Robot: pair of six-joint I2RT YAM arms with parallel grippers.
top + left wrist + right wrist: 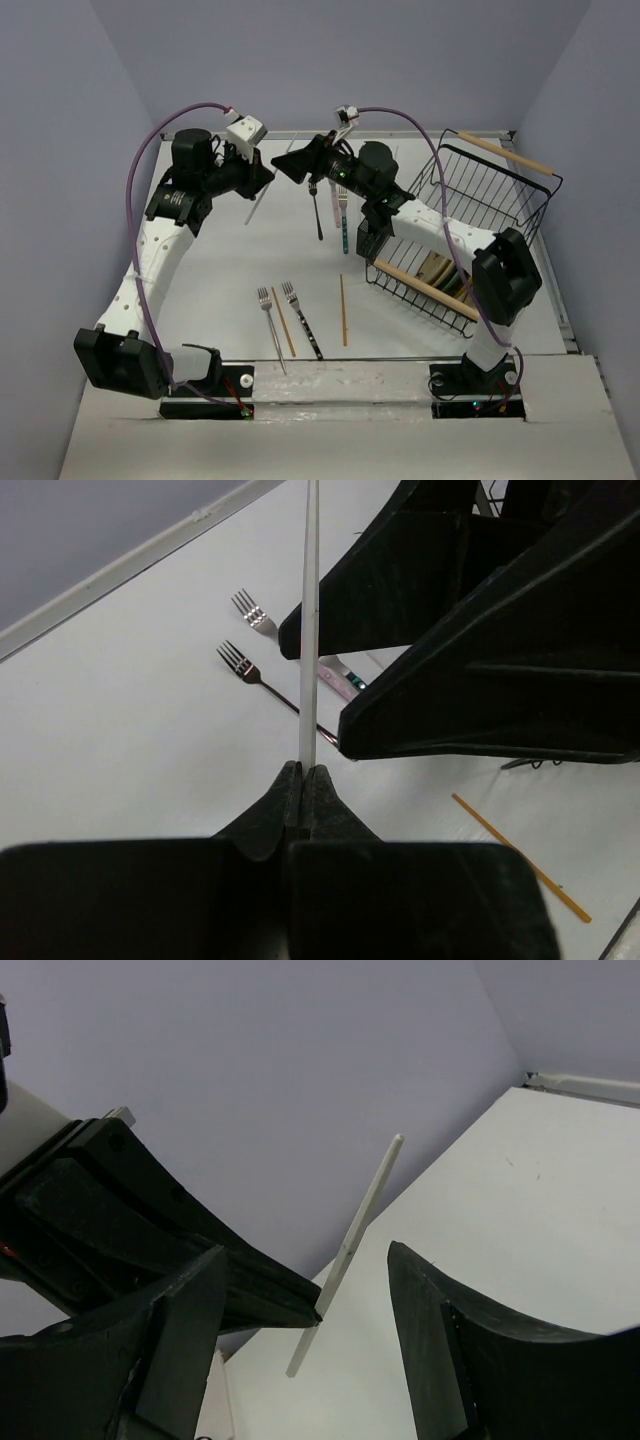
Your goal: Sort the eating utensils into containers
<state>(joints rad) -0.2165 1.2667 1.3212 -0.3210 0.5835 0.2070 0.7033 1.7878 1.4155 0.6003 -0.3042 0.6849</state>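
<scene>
My left gripper (265, 180) is shut on a pale white chopstick (310, 630), held off the table at the far middle; it also shows faintly in the top view (257, 207). My right gripper (290, 165) is open and faces the left one, its fingers (450, 1330) on either side of the chopstick (360, 1225) without touching it. A black-handled fork (317, 210) and a teal-handled fork (342, 222) lie below the grippers. Two silver forks (268, 320) (300, 318) and two brown chopsticks (283, 322) (343, 310) lie nearer the bases. The slotted cutlery holder is partly in view at the rack's left side.
A big black wire rack (480, 200) with wooden handles stands at the right, with plates (445, 275) inside. The back wall is close behind the grippers. The right arm's elbow (505, 275) hangs over the rack's near side.
</scene>
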